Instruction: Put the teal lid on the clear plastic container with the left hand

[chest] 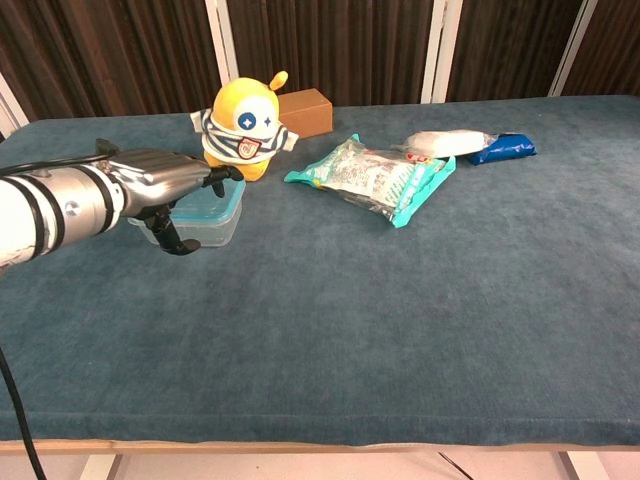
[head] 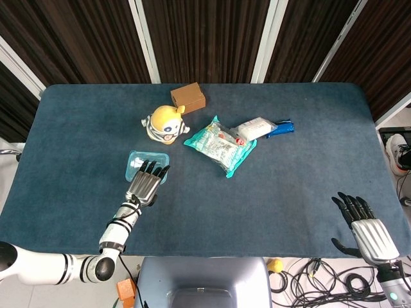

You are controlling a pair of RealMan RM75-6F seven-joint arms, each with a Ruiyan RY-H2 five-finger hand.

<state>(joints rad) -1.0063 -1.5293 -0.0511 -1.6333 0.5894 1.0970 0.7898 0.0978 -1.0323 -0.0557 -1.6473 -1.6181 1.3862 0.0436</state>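
The clear plastic container (head: 133, 172) stands left of the table's middle, with the teal lid (head: 137, 160) lying on top of it. My left hand (head: 146, 185) hovers over its near right corner, fingers stretched out flat and holding nothing. In the chest view the left hand (chest: 165, 183) covers the left part of the lid (chest: 224, 194) and of the container (chest: 216, 226); whether it touches them I cannot tell. My right hand (head: 367, 228) hangs open at the table's near right corner, far from both.
A yellow toy figure (head: 166, 124) stands just behind the container, with a brown box (head: 188, 97) further back. To the right lie a teal snack bag (head: 220, 145), a white packet (head: 255, 128) and a blue packet (head: 282, 127).
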